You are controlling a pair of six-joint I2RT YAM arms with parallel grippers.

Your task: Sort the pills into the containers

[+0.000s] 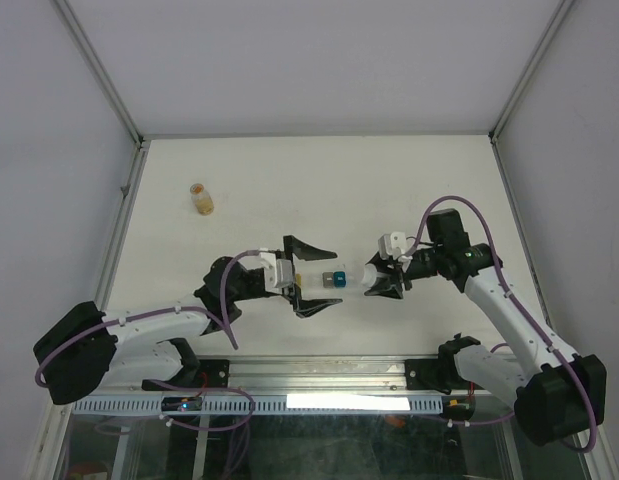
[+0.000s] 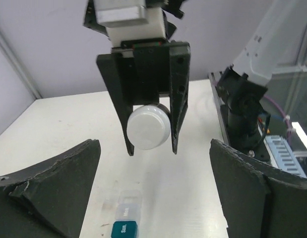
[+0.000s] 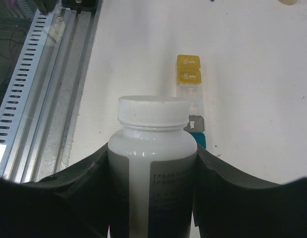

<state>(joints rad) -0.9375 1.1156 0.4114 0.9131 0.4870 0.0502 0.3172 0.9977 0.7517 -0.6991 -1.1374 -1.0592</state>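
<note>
The containers (image 1: 322,280) lie as a short strip on the table between the two arms: yellow cells (image 3: 188,69), clear ones, and a teal cell (image 2: 124,229) marked "Sun." My left gripper (image 1: 315,278) stands wide open over the strip, with nothing between its fingers (image 2: 54,188). My right gripper (image 1: 377,279) is shut on a white capped bottle (image 3: 152,163), held level with its cap (image 2: 149,127) pointing at the left gripper (image 2: 154,148). The bottle fills the right gripper (image 3: 153,149). The pills are hidden.
A small clear jar (image 1: 200,198) with yellow-orange contents stands at the far left of the white table. Grey walls close the table at left, right and back. A metal rail (image 3: 49,84) runs along the near edge by the arm bases.
</note>
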